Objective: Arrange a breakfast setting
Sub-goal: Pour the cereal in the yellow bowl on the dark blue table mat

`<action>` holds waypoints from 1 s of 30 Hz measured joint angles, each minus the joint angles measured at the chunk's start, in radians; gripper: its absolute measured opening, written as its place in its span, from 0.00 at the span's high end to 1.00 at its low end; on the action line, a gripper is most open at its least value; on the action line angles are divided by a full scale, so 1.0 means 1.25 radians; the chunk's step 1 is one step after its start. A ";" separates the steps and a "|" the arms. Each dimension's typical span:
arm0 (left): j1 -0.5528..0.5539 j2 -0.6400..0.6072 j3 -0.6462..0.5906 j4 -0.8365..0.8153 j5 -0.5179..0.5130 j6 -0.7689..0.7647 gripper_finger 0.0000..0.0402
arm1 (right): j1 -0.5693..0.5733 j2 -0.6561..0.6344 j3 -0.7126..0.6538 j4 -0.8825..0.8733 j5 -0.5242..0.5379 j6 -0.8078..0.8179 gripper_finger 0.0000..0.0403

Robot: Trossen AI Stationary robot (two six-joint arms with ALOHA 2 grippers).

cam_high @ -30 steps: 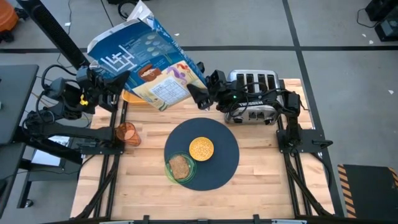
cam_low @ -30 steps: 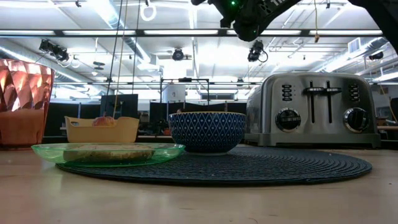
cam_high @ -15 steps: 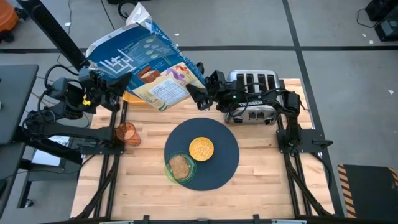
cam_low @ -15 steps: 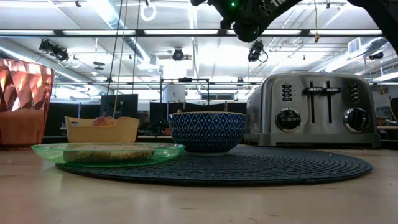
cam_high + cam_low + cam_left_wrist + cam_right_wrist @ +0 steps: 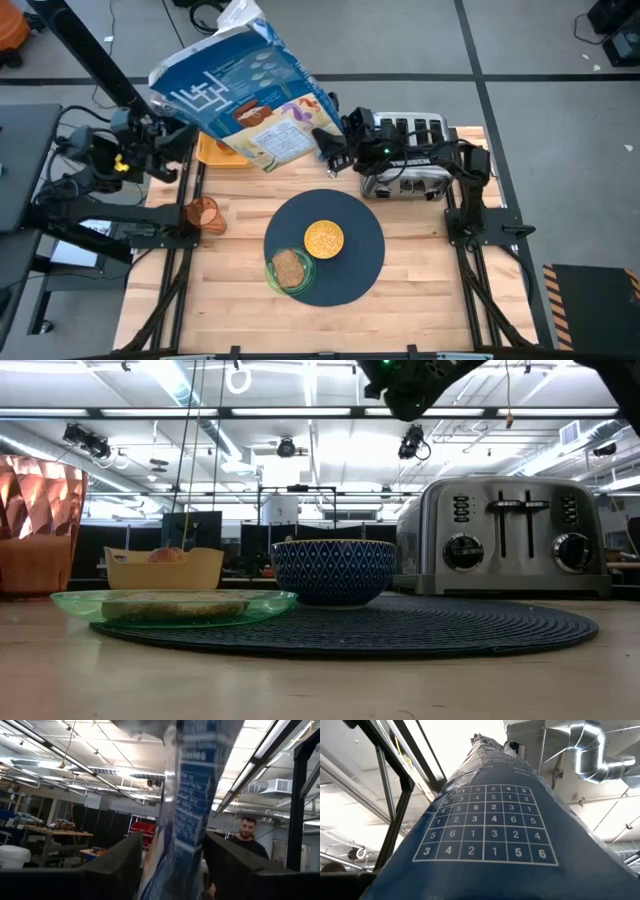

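1. Since the earlier frame, the cereal bag (image 5: pixel 245 95) is being carried rightward; the left gripper (image 5: pixel 170 160) is being drawn back, fingers apart, released.
2. The bag is being clamped by the right gripper (image 5: pixel 330 150) alone, above the tray (image 5: pixel 208 152).
3. Slipping onto the blue-patterned bowl (image 5: pixel 324 239) on the mat (image 5: pixel 360 255) is being risked.

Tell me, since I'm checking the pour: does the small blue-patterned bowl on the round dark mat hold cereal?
Yes, in the high view the bowl on the mat shows a golden filling.
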 joint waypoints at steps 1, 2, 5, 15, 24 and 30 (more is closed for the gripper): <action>0.000 -0.010 0.000 -0.011 0.000 0.000 0.45 | -0.003 -0.012 -0.013 0.000 -0.001 0.000 0.27; 0.000 -0.019 0.000 -0.024 0.000 0.000 0.44 | -0.006 -0.024 -0.026 -0.003 -0.004 0.000 0.27; 0.001 -0.042 0.000 -0.076 0.000 0.000 0.42 | -0.012 -0.074 -0.074 -0.017 -0.005 -0.006 0.28; 0.000 -0.033 0.001 -0.289 0.000 -0.012 0.42 | -0.011 -0.333 -0.297 -0.154 -0.008 -0.042 0.28; 0.000 0.095 0.001 -0.349 -0.001 -0.046 0.42 | 0.013 -0.609 -0.542 -0.255 0.019 -0.026 0.28; 0.000 0.194 0.000 -0.254 -0.002 -0.068 0.42 | 0.013 -0.780 -0.645 -0.323 0.021 0.014 0.28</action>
